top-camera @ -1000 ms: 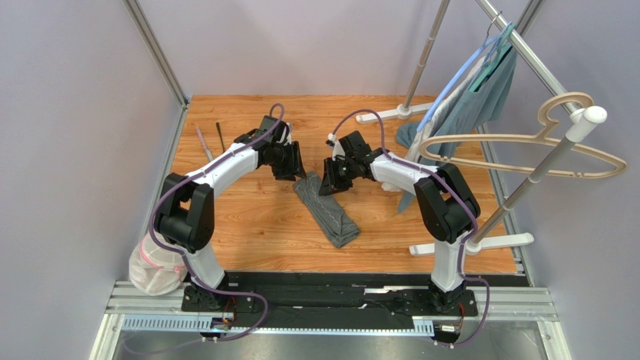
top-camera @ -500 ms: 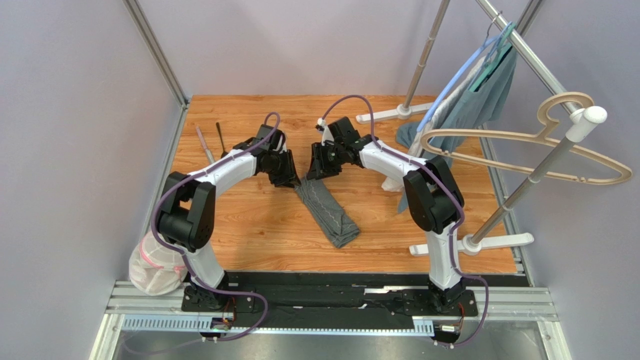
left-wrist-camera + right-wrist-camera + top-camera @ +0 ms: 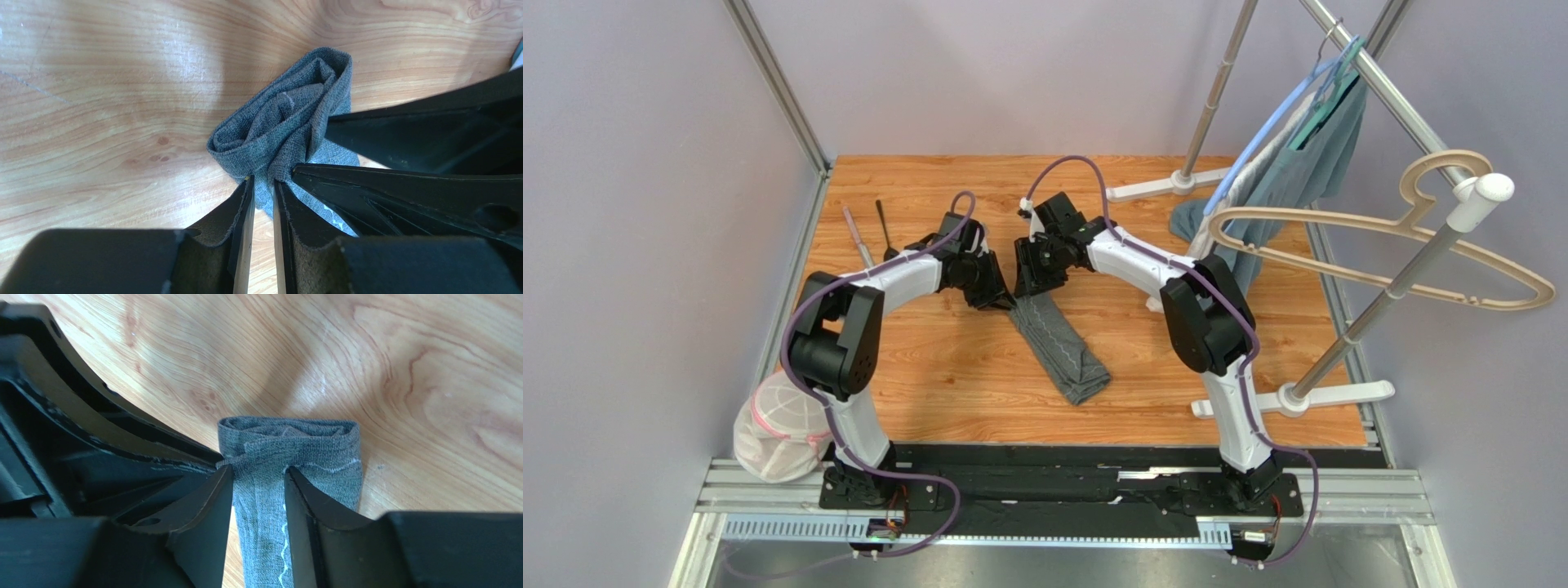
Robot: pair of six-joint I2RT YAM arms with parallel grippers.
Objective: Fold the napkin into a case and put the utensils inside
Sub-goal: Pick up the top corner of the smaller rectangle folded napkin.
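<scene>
The napkin lies as a narrow dark grey strip running from mid-table toward the near right, its far end bunched into a fold. My left gripper is at that far end, its jaws nearly together with a tuck of cloth pinched between them. My right gripper meets it from the other side, open, with both fingertips resting on the strip and flat cloth between them. The utensils lie at the far left: the silver-grey knife and the black spoon.
A garment rack stands at the right with a teal-grey garment and a beige hanger. Its white feet rest on the table. A white mesh bag sits by the left arm's base.
The right gripper has moved left and farther back to the napkin's far end. The left jaws have closed onto the cloth; the right jaws have opened wider.
</scene>
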